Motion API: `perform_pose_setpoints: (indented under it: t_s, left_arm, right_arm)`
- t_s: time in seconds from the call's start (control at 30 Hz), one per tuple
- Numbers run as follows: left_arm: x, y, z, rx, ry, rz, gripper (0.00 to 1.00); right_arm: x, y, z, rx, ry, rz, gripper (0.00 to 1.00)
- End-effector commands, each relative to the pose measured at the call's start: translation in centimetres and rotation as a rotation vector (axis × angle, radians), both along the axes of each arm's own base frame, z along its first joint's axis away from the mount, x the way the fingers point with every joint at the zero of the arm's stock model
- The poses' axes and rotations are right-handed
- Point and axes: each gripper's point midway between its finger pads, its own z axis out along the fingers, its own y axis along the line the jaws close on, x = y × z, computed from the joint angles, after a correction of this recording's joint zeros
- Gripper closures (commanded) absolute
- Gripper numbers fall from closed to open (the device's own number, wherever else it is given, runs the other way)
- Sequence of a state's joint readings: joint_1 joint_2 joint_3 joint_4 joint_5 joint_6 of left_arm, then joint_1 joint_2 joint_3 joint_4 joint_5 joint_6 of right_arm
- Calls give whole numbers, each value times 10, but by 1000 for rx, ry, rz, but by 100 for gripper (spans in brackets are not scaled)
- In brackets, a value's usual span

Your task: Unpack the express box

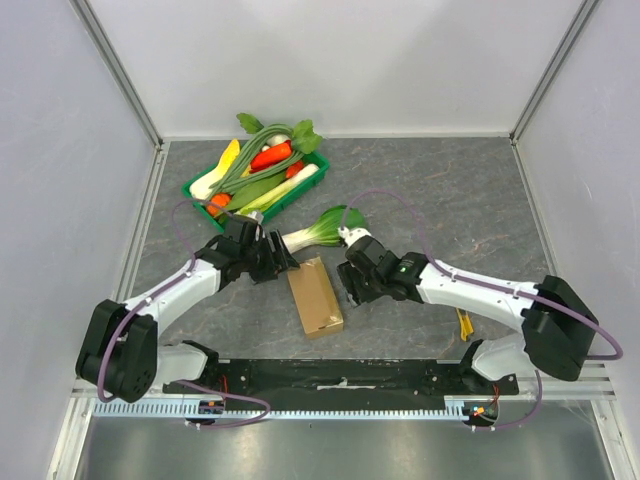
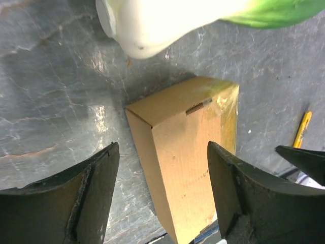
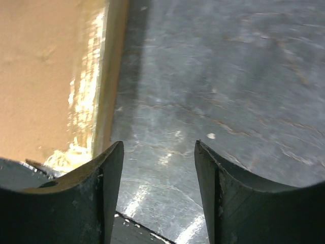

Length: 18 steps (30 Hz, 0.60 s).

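Left gripper (image 2: 162,147): matte black curved fingers, spread, clasping nothing. Right gripper (image 3: 159,145): likewise parted, over veined grey table (image 3: 244,76). Express box (image 1: 316,297): flat rectangular brown cardboard with glossy tape, lying at right gripper's 9 o'clock and left gripper's 4 o'clock.

The grey marbled table (image 1: 450,190) carries a brown cardboard express box (image 1: 316,296) lying flat near its middle, a bok choy (image 1: 318,229) just beyond the box, a green tray (image 1: 192,187) of vegetables far left, and a yellow box cutter near right.
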<state>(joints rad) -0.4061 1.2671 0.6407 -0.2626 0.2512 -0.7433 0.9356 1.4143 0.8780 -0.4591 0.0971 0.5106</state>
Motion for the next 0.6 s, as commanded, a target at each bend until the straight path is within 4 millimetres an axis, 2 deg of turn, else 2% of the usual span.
perform_pose_setpoints:
  t_s: [0.0,0.03,0.13,0.2,0.27,0.4,0.53,0.57]
  left_arm:
    - [22,15,23,111,-112,23,24]
    - [24,17,30,115,-133,26,23]
    - [28,23,46,145,-177,36,21]
    - [30,27,60,157,-215,42,20]
    - [30,28,70,154,-241,44,19]
    - [28,27,78,143,-253,31,18]
    - [28,26,79,142,-255,27,18]
    - [27,27,79,144,-253,25,18]
  right_arm:
    - [30,-54,17,-136,-123,-313,31]
    - [33,-81,14,-222,-140,-395,30]
    - [42,-146,3,-303,-111,-643,26]
    - [37,-174,-3,-353,-116,-720,20]
    - [37,-198,1,-376,-138,-799,14]
    - [29,-225,-8,-404,-102,-868,7]
    - [26,-236,-13,-334,-57,-953,6]
    - [27,-245,-14,-312,-40,-998,6]
